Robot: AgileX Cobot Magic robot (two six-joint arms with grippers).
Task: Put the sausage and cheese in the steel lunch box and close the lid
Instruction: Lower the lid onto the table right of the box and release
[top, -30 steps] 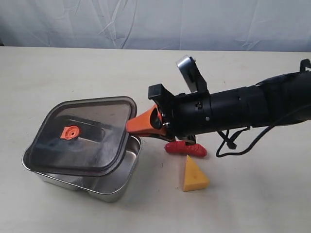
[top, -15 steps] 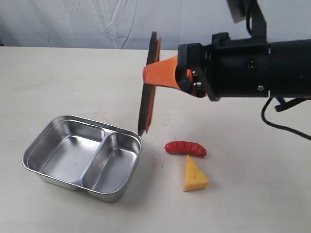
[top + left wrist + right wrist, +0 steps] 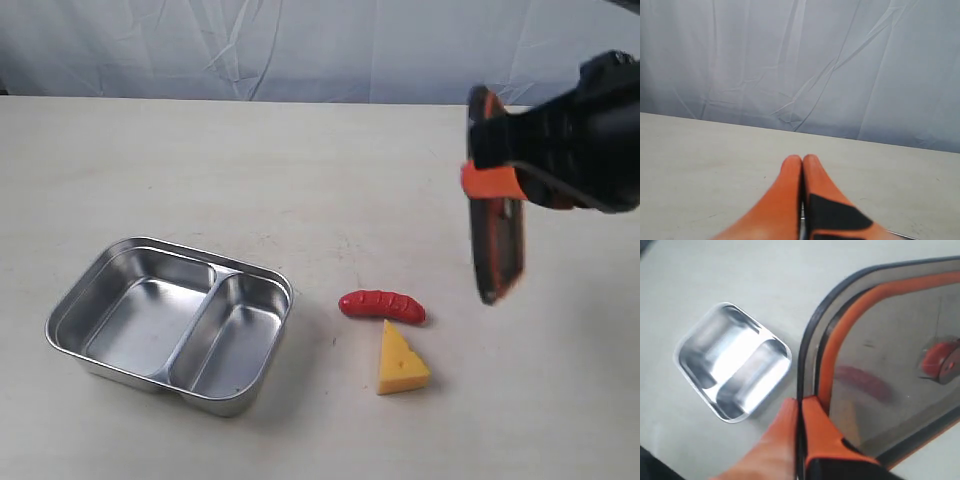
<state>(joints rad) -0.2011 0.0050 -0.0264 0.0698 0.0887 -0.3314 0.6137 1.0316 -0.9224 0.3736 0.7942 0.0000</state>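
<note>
Right gripper (image 3: 488, 182) of mine is clamped tight on the edge of the lid (image 3: 497, 250), which hangs on edge above the table (image 3: 200, 170) (its orange seal rim shows in my wrist view). Down-left lies the sausage (image 3: 382, 304), with the cheese (image 3: 402, 362) just beside it. Further left sits the uncovered steel lunch box (image 3: 140, 320). My left gripper (image 3: 801, 161) is closed on nothing.
</note>
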